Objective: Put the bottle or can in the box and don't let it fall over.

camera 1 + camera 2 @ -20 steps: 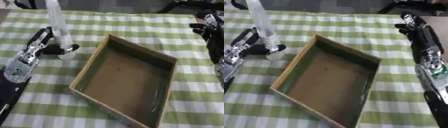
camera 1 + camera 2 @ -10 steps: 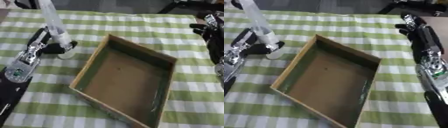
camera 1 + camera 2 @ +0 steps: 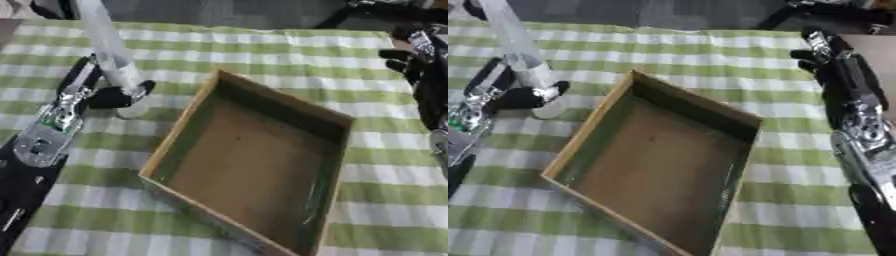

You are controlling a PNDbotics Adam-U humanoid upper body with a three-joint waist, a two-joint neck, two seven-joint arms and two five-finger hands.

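Note:
A tall clear bottle [image 3: 112, 55] stands left of the box, leaning with its top toward the upper left. Its base rests on or just above the cloth. My left hand [image 3: 112, 96] is shut on the bottle's lower part, its dark fingers curled round it. The open cardboard box [image 3: 185, 134] lies askew at the middle of the table with nothing inside. My right hand [image 3: 826, 62] hangs idle at the upper right beyond the box's far corner, fingers relaxed and holding nothing.
A green-and-white checked cloth [image 3: 262, 55] covers the table. My silver and black left forearm [image 3: 44, 145] runs along the left edge. Dark shapes lie past the table's far edge. Bare cloth shows behind and to the right of the box.
The bottle has leaned further to the left in my left hand, its base staying near the same spot. The right hand and the box have not moved.

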